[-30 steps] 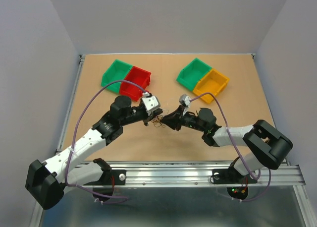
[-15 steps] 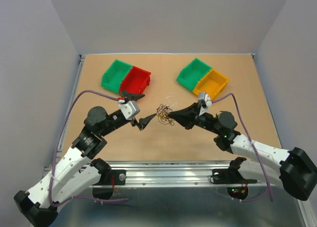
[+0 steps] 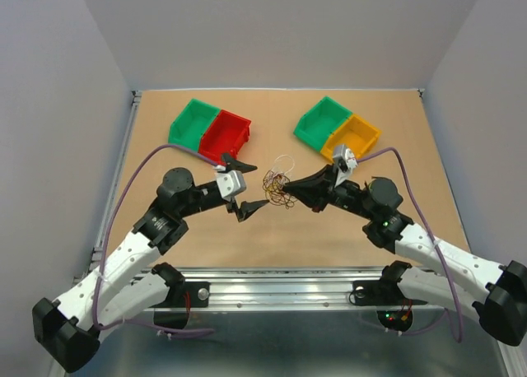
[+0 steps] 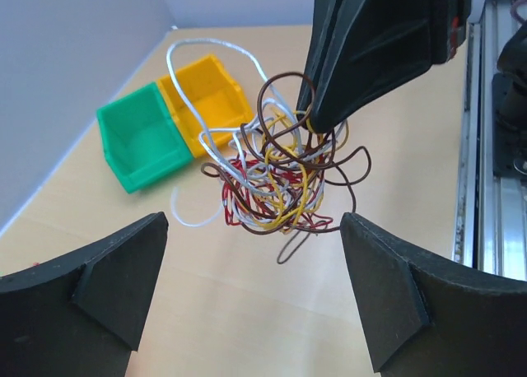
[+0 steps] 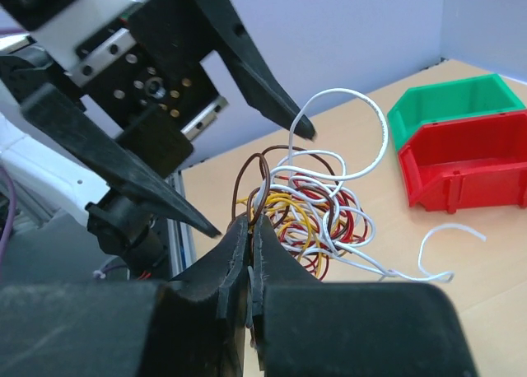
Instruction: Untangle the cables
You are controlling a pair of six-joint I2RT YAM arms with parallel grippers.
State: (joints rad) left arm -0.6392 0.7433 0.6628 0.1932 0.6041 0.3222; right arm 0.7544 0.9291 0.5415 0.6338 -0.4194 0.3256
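At the far left of the table (image 3: 165, 171) a green bin (image 3: 189, 122) touched a red bin (image 3: 226, 136), both showing only bare plastic inside, and just in front of them the left gripper (image 3: 254, 185) had its fingers spread wide, touching nothing. Between the arms, the cables (image 3: 277, 189) – brown, red, yellow and white – hung as one knotted clump from the right gripper (image 3: 291, 191), whose fingers were pinched together on a brown loop, with a single white strand (image 4: 185, 218) trailing from the clump. Behind it, another green bin (image 3: 319, 119) and a yellow bin (image 3: 354, 137) sat side by side – likewise bare plastic inside.
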